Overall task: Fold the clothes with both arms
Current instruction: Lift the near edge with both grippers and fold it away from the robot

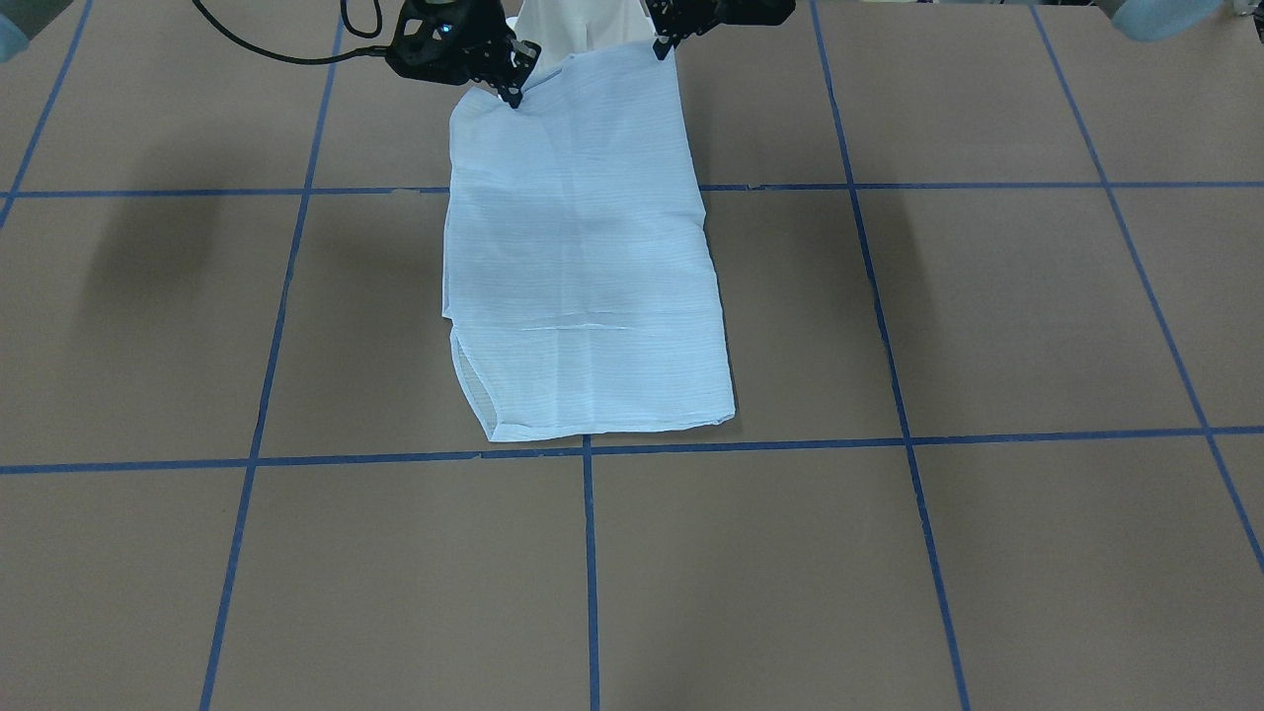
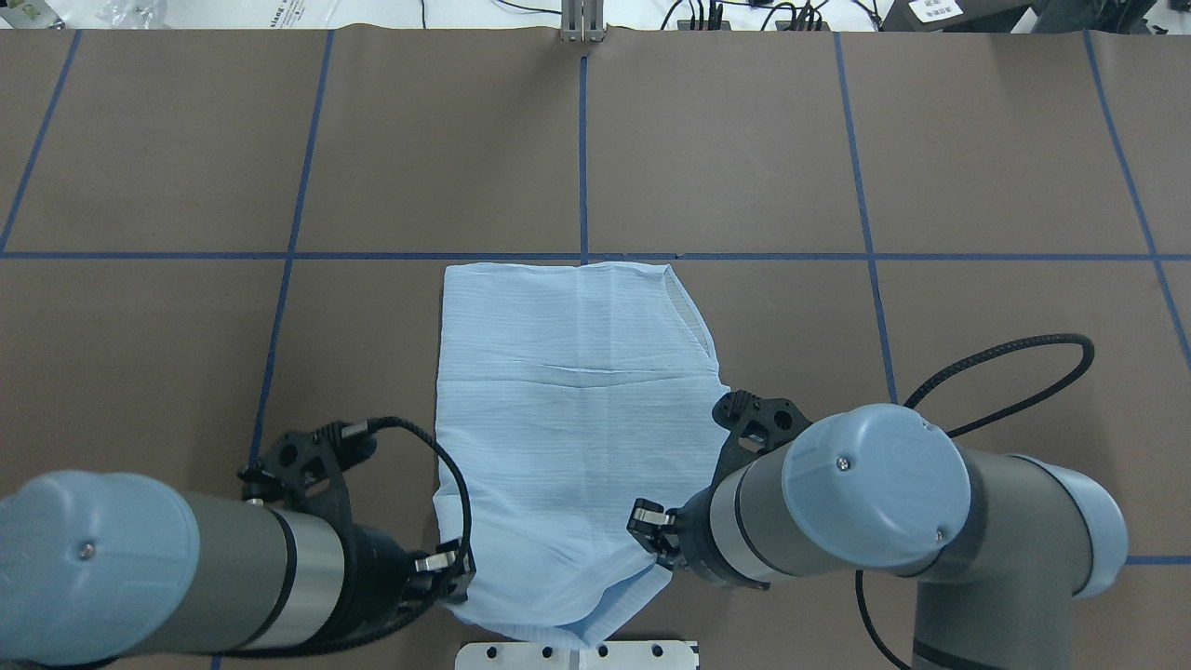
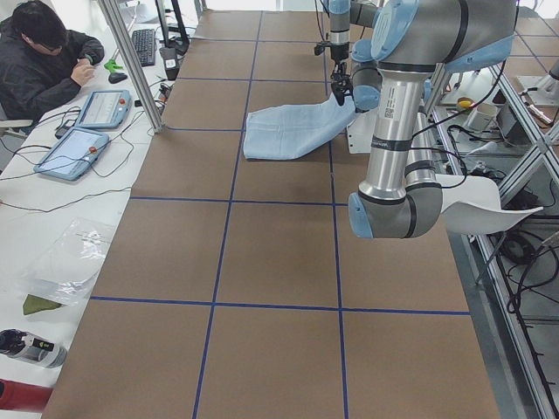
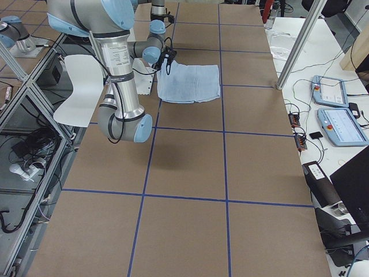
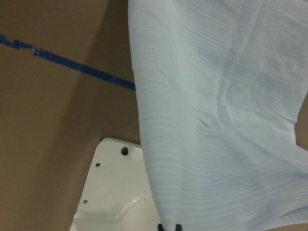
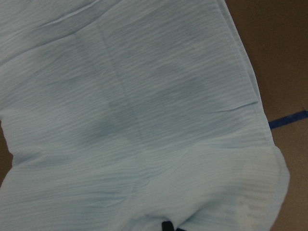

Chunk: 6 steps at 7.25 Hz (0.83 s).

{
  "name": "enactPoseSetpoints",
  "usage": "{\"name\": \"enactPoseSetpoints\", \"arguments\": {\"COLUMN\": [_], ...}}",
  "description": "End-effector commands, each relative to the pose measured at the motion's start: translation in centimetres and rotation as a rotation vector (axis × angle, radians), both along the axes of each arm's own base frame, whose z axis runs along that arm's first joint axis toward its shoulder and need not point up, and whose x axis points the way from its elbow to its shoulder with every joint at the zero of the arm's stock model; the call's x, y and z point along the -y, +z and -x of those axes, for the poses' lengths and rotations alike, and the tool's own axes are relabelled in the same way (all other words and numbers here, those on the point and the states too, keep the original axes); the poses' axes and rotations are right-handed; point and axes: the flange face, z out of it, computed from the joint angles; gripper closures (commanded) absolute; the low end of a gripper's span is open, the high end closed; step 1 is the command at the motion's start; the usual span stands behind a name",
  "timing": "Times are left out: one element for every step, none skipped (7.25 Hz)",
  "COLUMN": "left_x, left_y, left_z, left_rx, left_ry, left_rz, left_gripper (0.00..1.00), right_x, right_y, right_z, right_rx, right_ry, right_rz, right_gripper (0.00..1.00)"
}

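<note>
The pale light-blue shirt (image 2: 568, 400) lies folded into a long strip on the brown table, also seen from the front (image 1: 583, 267) and from both ends (image 3: 288, 131) (image 4: 190, 83). Its end nearest the robot is raised off the table. My left gripper (image 2: 456, 572) (image 1: 664, 44) is shut on one near corner of the shirt and my right gripper (image 2: 651, 530) (image 1: 513, 91) is shut on the other. Striped fabric shows in both wrist views (image 5: 216, 120) (image 6: 134, 106), pinched at the bottom edge by the fingertips (image 5: 171, 226) (image 6: 167, 226).
The white pedestal plate (image 2: 577, 654) (image 5: 115, 192) sits just under the lifted shirt edge. Blue tape lines (image 2: 583, 140) grid the brown table. A seated person (image 3: 44, 61) and control tablets (image 3: 87, 131) are beyond the table's far side.
</note>
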Motion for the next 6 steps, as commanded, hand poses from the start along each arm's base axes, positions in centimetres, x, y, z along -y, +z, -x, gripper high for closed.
{"name": "enactPoseSetpoints", "arguments": {"left_x": [6.9,10.2,12.2,14.1,15.6,16.6], "left_y": [-0.3,-0.1,0.7,1.5,2.2,2.8], "left_z": [1.6,1.5,1.3,1.1,1.1,0.7], "left_rx": [0.003,0.023,0.035,0.031,0.035,0.033], "left_ry": [-0.062,-0.083,-0.099,-0.125,-0.142,-0.154], "left_rz": [-0.037,-0.050,-0.080,-0.092,-0.103,-0.108], "left_gripper": [1.00,1.00,1.00,1.00,1.00,1.00], "right_x": [4.9,7.4,10.2,12.6,14.7,16.8], "right_y": [-1.5,-2.0,-2.9,-2.7,-2.4,-2.7], "right_z": [-1.6,-2.3,-2.2,-1.6,-0.5,0.2], "right_rx": [0.019,0.018,0.015,-0.007,-0.036,-0.054], "right_ry": [0.072,0.112,0.137,0.159,0.160,0.168], "right_rz": [-0.051,-0.076,-0.110,-0.122,-0.142,-0.155], "right_gripper": [1.00,1.00,1.00,1.00,1.00,1.00]}}
